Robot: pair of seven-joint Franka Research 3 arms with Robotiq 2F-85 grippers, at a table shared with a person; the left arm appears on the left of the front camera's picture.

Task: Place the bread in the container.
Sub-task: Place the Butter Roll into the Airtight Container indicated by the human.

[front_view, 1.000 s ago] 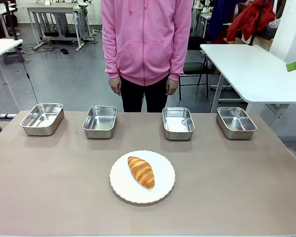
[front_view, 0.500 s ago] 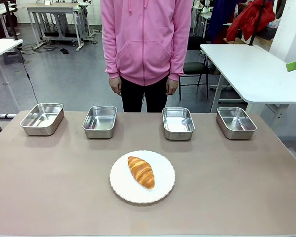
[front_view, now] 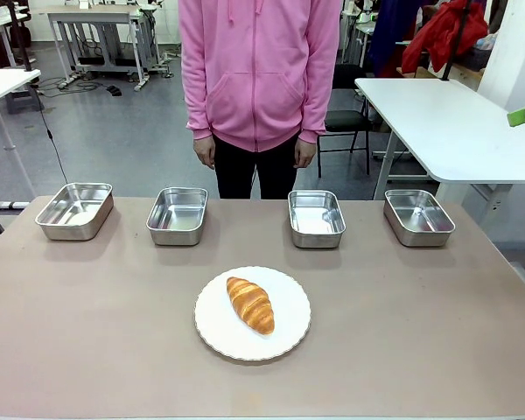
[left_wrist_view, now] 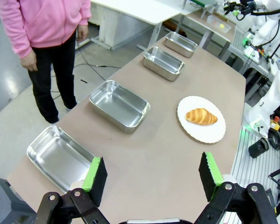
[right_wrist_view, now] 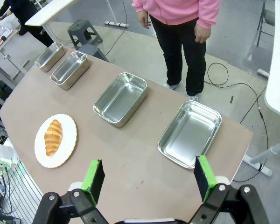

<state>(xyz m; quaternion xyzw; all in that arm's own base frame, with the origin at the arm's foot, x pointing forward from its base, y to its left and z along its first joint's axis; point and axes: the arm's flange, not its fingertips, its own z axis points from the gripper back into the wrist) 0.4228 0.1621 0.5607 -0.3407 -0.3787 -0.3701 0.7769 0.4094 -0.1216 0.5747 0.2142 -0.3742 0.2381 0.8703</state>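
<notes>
Grey-brown bench [front_view: 87, 324]: carries four steel pans in a row along the far edge and one plate nearer the robot's side.
Left jaws: released, spread wide above the bench's left end in the left wrist view; green pads [left_wrist_view: 94, 173] well apart, grasping nothing.
Far-left container [front_view: 74, 210]: shallow rectangular steel pan with rounded corners, upright on the bench, its bare shiny floor showing.
Second container [front_view: 177, 214]: same make, well apart from the far-left one, bare floor showing.
White plate [front_view: 219, 328]: round, scalloped rim, flat on the bench on the near side of the row, in line with the gap between the second and third pans.
Bread [front_view: 250, 304]: golden-brown croissant lying on the plate, about at its centre, long axis slanting from far-left to near-right; it lies in none of the pans.
Person [front_view: 259, 70]: pink hooded top and dark trousers, standing at the far side behind that same gap, both hands hanging at the sides, clear of the bench.
Third container [front_view: 316, 218]: same make, upright, bare floor showing.
Far-right container [front_view: 418, 216]: same make, nearest the bench's right end; which of the four is the one meant cannot be told.
Right jaws: released, spread wide above the bench's right end in the right wrist view, grasping nothing.
</notes>
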